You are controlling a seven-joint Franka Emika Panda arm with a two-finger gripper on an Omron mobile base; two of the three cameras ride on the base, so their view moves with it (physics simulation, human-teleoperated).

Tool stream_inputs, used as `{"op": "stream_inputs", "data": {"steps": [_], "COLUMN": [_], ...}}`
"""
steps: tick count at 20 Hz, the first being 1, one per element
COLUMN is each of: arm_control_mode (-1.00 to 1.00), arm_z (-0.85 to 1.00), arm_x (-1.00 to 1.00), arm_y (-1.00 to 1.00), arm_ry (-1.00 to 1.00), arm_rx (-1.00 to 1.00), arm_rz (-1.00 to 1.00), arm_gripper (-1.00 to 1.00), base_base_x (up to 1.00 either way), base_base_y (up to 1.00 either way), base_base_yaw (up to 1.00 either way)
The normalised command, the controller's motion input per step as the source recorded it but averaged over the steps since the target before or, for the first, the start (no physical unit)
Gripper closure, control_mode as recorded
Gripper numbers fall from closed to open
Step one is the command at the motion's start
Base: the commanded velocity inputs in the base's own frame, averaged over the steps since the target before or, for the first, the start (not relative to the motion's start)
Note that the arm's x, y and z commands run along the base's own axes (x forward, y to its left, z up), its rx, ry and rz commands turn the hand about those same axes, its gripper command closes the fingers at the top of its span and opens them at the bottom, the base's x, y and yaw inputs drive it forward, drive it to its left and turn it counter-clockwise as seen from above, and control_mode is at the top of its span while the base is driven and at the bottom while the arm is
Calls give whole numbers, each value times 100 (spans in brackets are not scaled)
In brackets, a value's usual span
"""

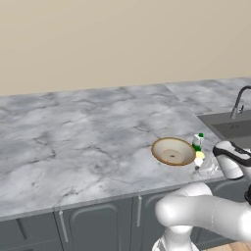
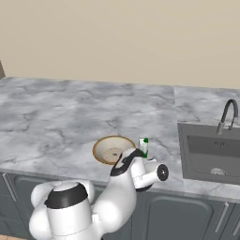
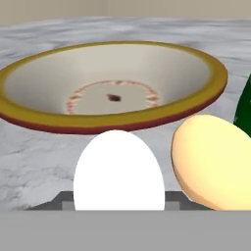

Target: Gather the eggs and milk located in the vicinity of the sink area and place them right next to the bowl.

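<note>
two eggs, a white egg (image 3: 119,171) and a yellow egg (image 3: 214,164), sit on the table (image 1: 73,142) right beside the bowl (image 3: 110,88), with the milk (image 2: 144,146) there too. the fingers (image 1: 205,168) bracket the white egg; clamped or letting go, i cannot tell. i judge this the placing step, calling for a clean release and retreat.

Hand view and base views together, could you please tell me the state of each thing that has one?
bowl: upright, empty.
milk: upright, cap on, beside the bowl.
white egg: whole, just outside the bowl, between the jaws.
yellowish egg: whole, beside the white egg.
sink: empty.
faucet: no water running.
jaws: around the white egg; grip unclear.
</note>
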Motion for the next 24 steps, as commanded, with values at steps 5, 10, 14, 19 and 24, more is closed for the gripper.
{"op": "stream_inputs", "data": {"steps": [5,10,14,19,24], "arm_control_mode": [-100,-100,-100,-100,-100], "arm_z": [0,0,40,92,82], "arm_x": [0,-11,-26,-32,-26], "arm_y": [0,-3,-18,12,69], "arm_ry": [5,7,11,25,46], "arm_rx": [0,0,0,-9,-25], "arm_rz": [0,0,-3,-11,-5], "arm_gripper": [-100,-100,-100,-100,-100], "base_base_x": [0,0,0,0,0], "base_base_y": [0,0,0,0,0], "base_base_yaw": [0,0,0,0,0]}}
